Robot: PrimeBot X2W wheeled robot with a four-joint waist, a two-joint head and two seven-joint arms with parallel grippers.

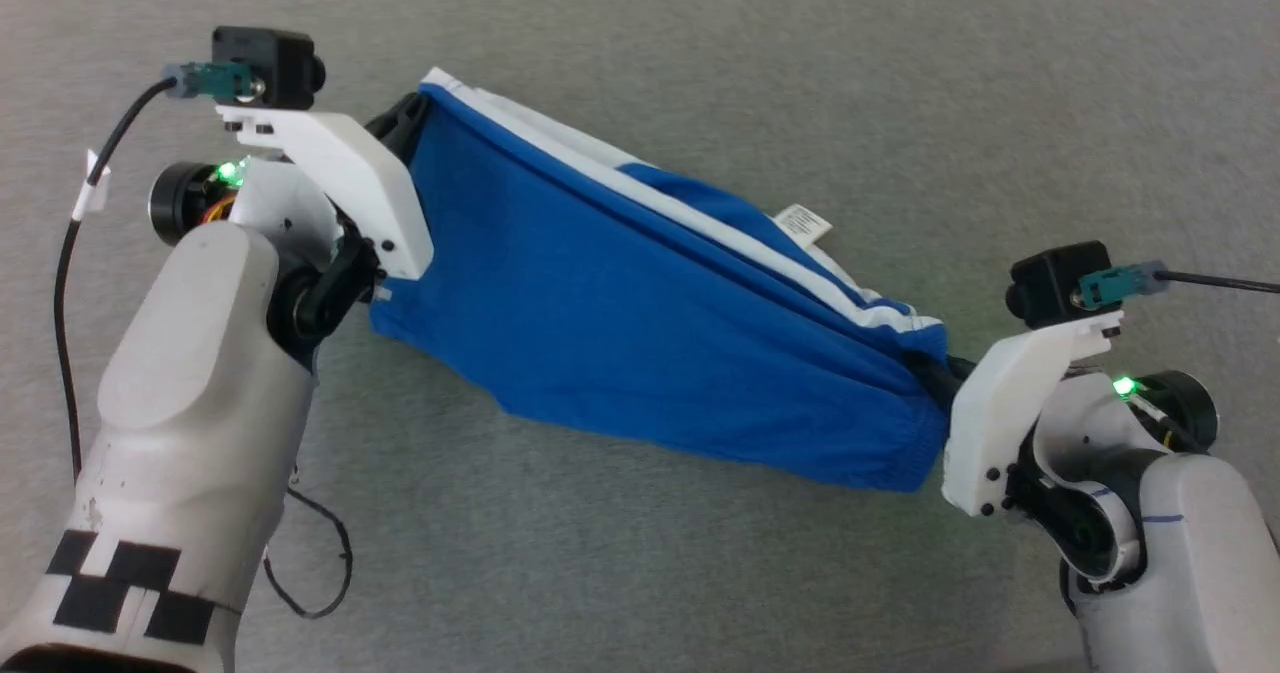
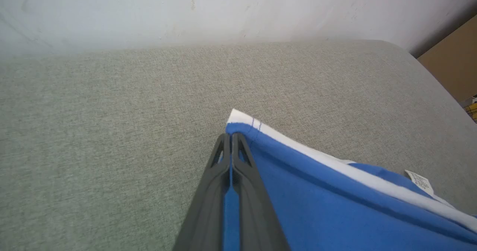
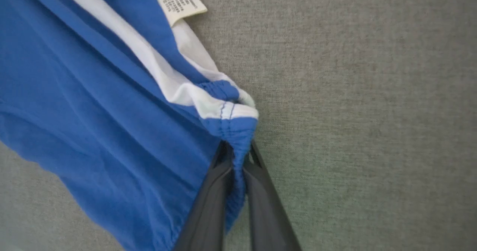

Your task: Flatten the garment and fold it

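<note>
The garment (image 1: 640, 323), bright blue shorts with white side stripes, hangs stretched between my two grippers above the grey fabric surface (image 1: 700, 43). My left gripper (image 1: 405, 118) is shut on the hem corner at the upper left; in the left wrist view the left gripper (image 2: 231, 137) pinches blue cloth just below the white trim (image 2: 298, 146). My right gripper (image 1: 935, 368) is shut on the gathered waistband at the lower right; in the right wrist view the right gripper (image 3: 236, 150) clamps the bunched waistband (image 3: 233, 128). A small white tag (image 1: 803, 221) sticks out along the far edge.
Grey woven fabric (image 2: 111, 131) lies under and around everything. A pale wall (image 2: 186, 8) rises behind it, with a brown panel (image 2: 452, 64) at the far right of the left wrist view. A black cable (image 1: 320, 563) loops beside my left forearm.
</note>
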